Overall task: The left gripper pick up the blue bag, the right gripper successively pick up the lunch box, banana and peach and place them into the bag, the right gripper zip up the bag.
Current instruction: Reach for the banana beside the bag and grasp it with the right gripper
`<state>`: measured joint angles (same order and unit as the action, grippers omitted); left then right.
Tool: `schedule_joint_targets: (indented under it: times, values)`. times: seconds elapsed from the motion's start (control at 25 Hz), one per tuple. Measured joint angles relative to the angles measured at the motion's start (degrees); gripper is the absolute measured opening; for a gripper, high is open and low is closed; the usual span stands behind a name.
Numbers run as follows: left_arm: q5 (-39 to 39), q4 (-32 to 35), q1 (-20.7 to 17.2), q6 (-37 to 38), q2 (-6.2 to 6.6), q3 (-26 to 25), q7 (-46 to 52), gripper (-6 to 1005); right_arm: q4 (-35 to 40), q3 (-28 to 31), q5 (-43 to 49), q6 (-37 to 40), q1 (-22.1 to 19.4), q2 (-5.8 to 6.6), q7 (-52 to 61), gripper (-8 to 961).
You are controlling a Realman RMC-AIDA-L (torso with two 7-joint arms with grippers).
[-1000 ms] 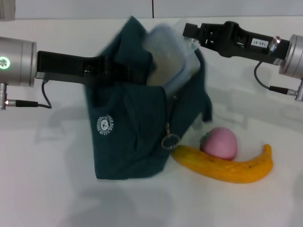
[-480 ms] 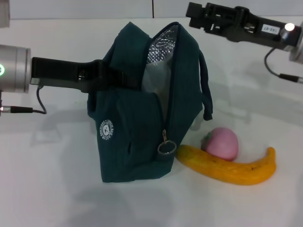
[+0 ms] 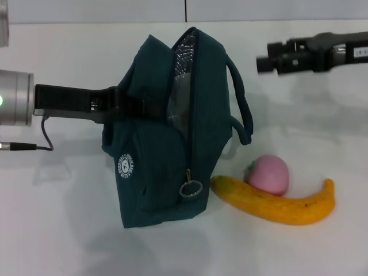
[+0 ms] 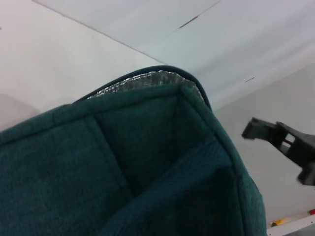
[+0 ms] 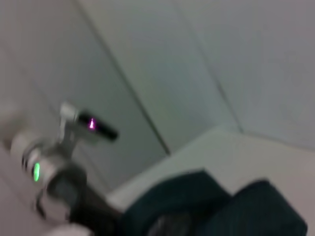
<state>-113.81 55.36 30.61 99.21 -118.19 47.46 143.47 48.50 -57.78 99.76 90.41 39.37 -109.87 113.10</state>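
The blue bag [image 3: 172,132] stands upright on the white table [image 3: 52,230], its mouth open at the top so the silver foil lining [image 3: 185,49] shows. Through the opening I can make out a pale, clear shape that I judge to be the lunch box [image 3: 177,106], sitting inside. My left gripper [image 3: 123,106] reaches in from the side and is clamped on the bag's near upper edge, holding the fabric taut. The zipper's metal ring pull [image 3: 191,188] hangs low on the front seam, well below those fingers.

My right gripper [image 3: 265,63] hangs in the air beyond the far side of the bag, clear of its handle [image 3: 241,109] and carrying nothing; its fingers are apart.

The banana [image 3: 275,201] lies on the table below the right gripper, one end just beside the bag's base. The peach [image 3: 268,173] sits touching the banana on its far side.

I judge the lunch box step done and the banana next. That calls for lowering the right gripper to the banana's middle without nudging the peach.

The table is plain white and matte, with a pale wall [image 3: 92,10] behind it.
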Motion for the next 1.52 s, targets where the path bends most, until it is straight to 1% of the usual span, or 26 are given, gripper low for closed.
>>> schedule_joint_targets:
  times: [0.08, 0.2, 0.32, 0.48, 0.64, 0.72, 0.8, 0.84, 0.92, 0.96, 1.08, 1.32, 1.52]
  values:
    - [0.0, -0.2, 0.0, 0.0, 0.04, 0.0, -0.3, 34, 3.2, -0.1, 3.3, 1.8, 0.2, 0.15, 0.3, 797]
    - [0.1, -0.4, -0.3, -0.3, 0.05, 0.0, -0.9, 34, 9.1, -0.1, 9.2, 5.7, 1.0, 0.16, 1.5, 853]
    - [0.1, -1.5, -0.4, -0.7, 0.19, -0.3, -1.3, 34, 14.0, -0.1, 15.3, 10.4, 2.2, -0.06, 2.3, 851]
    - [0.3, -2.4, -0.5, -0.9, 0.32, -0.8, -1.8, 34, 21.1, -0.1, 23.5, 16.7, 3.6, -0.69, 3.5, 848]
    - [0.4, -2.4, -0.6, -0.9, 0.18, -0.8, -1.9, 34, 26.3, -0.1, 29.1, 22.4, 4.9, -0.96, 5.5, 845]
    - [0.4, -2.4, -0.8, -0.9, 0.07, -0.8, -1.9, 34, 28.2, -0.3, 31.9, 24.7, 5.7, -1.38, 5.9, 845]
    - [0.4, -2.5, -1.0, -0.9, 0.00, -0.8, -1.8, 34, 30.1, -1.6, 35.5, 26.3, 6.2, -2.28, 6.0, 844]
    - [0.4, -2.5, -1.0, -0.9, 0.00, -0.8, -1.7, 34, 30.6, -2.3, 36.6, 26.7, 6.3, -2.58, 6.0, 844]
    - [0.4, -2.5, -1.1, -0.9, -0.01, -0.8, -1.6, 34, 31.9, -5.8, 40.2, 26.7, 6.4, -3.52, 6.0, 844]
    - [0.4, -2.5, -1.1, -0.9, -0.01, -0.8, -1.6, 34, 32.3, -7.9, 41.6, 26.7, 6.5, -4.31, 6.1, 844]
    - [0.4, -2.6, -1.0, -0.9, -0.05, -0.8, -1.6, 34, 32.3, -11.5, 43.4, 25.5, 6.7, -5.76, 6.8, 843]
    - [0.4, -3.1, -0.5, -0.9, -0.10, -0.8, -1.7, 34, 30.7, -17.8, 41.5, 19.7, 6.9, -6.11, 10.1, 842]
    - [0.3, -3.1, -0.5, -1.3, -0.05, -0.8, -1.6, 34, 27.0, -21.3, 40.9, 18.6, 7.9, -6.11, 11.6, 839]
